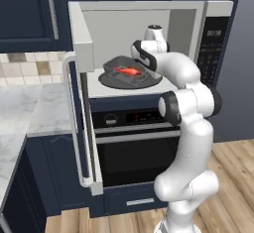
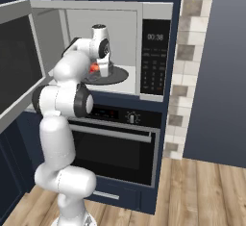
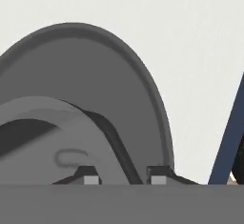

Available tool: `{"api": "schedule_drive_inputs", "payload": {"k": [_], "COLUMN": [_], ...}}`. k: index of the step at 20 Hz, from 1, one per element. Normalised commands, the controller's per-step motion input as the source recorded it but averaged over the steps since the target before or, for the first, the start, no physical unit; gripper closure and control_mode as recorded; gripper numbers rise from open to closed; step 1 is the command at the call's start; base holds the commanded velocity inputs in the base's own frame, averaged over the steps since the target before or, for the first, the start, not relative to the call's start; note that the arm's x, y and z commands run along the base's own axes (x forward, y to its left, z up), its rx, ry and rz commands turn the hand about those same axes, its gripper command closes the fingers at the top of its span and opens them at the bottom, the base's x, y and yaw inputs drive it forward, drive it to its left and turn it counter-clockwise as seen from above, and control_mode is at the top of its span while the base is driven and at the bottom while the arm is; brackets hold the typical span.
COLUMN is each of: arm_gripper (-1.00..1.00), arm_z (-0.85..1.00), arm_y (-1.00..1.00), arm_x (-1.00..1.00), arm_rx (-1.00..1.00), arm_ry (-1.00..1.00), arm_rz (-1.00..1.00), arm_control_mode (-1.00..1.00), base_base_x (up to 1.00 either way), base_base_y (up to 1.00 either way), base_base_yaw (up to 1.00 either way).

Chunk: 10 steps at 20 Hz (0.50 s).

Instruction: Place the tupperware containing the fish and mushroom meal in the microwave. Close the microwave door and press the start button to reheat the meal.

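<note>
The microwave (image 1: 214,8) stands open, its door (image 1: 82,128) swung out to the left. On the round dark turntable (image 1: 105,81) rests the dark grey tupperware (image 1: 117,64) with the red-orange fish (image 1: 128,71) in it; I cannot make out the mushroom. My arm reaches into the cavity through its open front. In the hand view my gripper (image 3: 124,179) straddles the tupperware's (image 3: 47,147) rim, fingertips (image 3: 90,179) slightly apart on either side of the wall, over the turntable (image 3: 95,61). In the right base view the gripper (image 2: 102,69) sits at the tray's near edge beside the fish (image 2: 94,68).
The open door (image 2: 14,61) juts toward me on the left. The black keypad strip (image 2: 154,66) is on the microwave's right. Below is a black oven (image 1: 134,152) with a horizontal bar handle. A marble counter (image 1: 20,113) lies left, wooden floor to the right.
</note>
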Motion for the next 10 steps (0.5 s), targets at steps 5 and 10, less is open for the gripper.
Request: {"api": "schedule_drive_inputs", "payload": {"k": [5, 10], "arm_gripper": [-1.00, -1.00], "arm_z": [0.02, 0.05], "arm_y": [0.09, -0.05], "arm_x": [-0.70, -1.00], "arm_rx": [-0.11, -0.02], "arm_ry": [-0.32, -0.22], "arm_rz": [-0.13, -0.11], "arm_control_mode": [-1.00, -1.00], "base_base_x": [0.00, 0.00], "base_base_y": [0.00, 0.00], "base_base_yaw": [0.00, 0.00]}}
